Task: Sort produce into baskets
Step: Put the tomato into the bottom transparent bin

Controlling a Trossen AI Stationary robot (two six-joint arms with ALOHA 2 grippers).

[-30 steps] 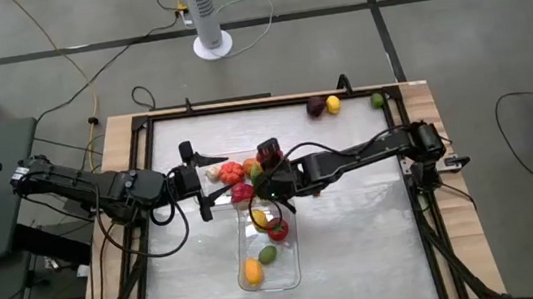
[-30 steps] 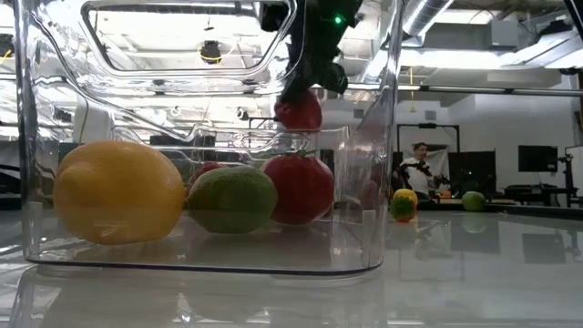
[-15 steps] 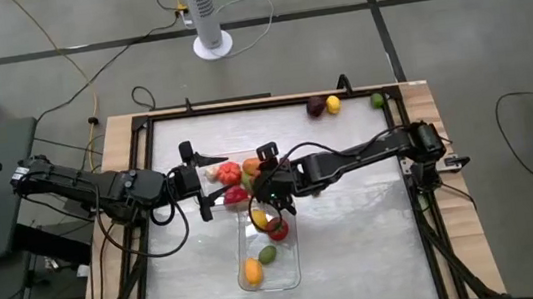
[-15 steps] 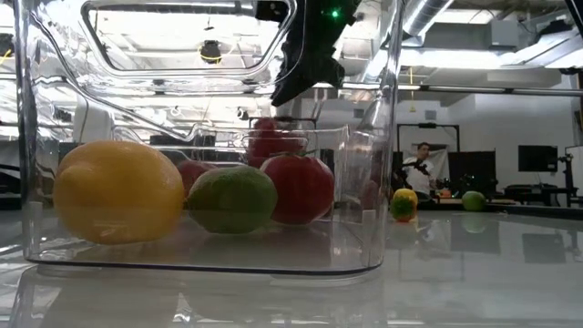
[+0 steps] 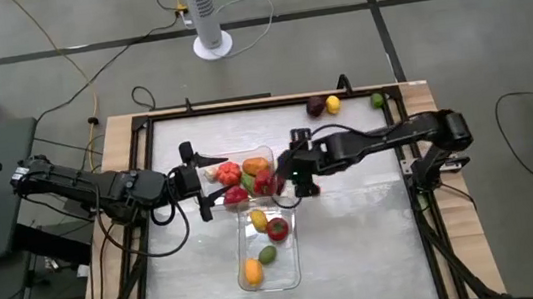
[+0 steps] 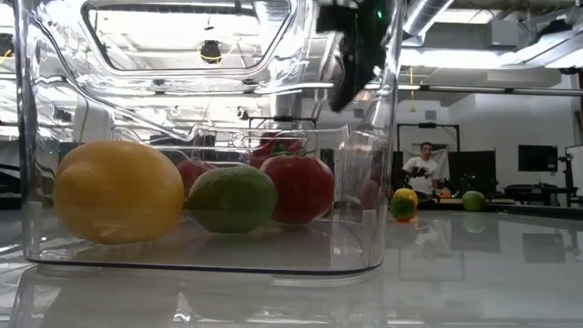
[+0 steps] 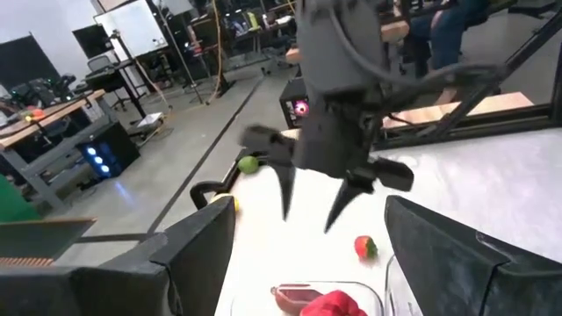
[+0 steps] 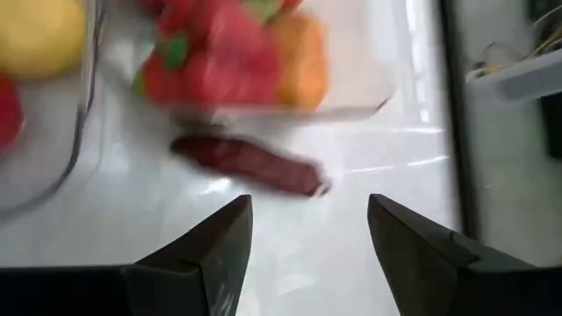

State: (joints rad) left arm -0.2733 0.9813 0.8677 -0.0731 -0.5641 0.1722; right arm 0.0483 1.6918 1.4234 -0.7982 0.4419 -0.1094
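Seen from above, two clear baskets sit mid-table: the near basket (image 5: 266,250) runs toward the front edge and holds a yellow piece (image 5: 258,218), a red piece (image 5: 277,229), a green piece (image 5: 268,255) and an orange-yellow piece (image 5: 252,270); the far basket (image 5: 265,157), touching its top end, holds a heap of red and orange produce (image 5: 240,180). The right gripper (image 5: 299,178) hovers just beside the far basket's right side, its fingers spread and empty, with nothing between them in its wrist view, where a dark maroon piece (image 8: 248,166) lies on the table just outside that basket. The left gripper (image 5: 204,182) waits at the far basket's left side, fingers spread and empty. Three loose pieces sit along the table's far edge, right of centre: a maroon one (image 5: 316,108) and a yellow one (image 5: 333,105) side by side, and a green one (image 5: 378,100) farther right. The step in hand looks like the gap between a drop and the next pick (the right arm is free). The next move likely calls for the right gripper to lower over a loose piece, such as the maroon one close by, and close squarely, since small rounded toys can roll away from the fingers.
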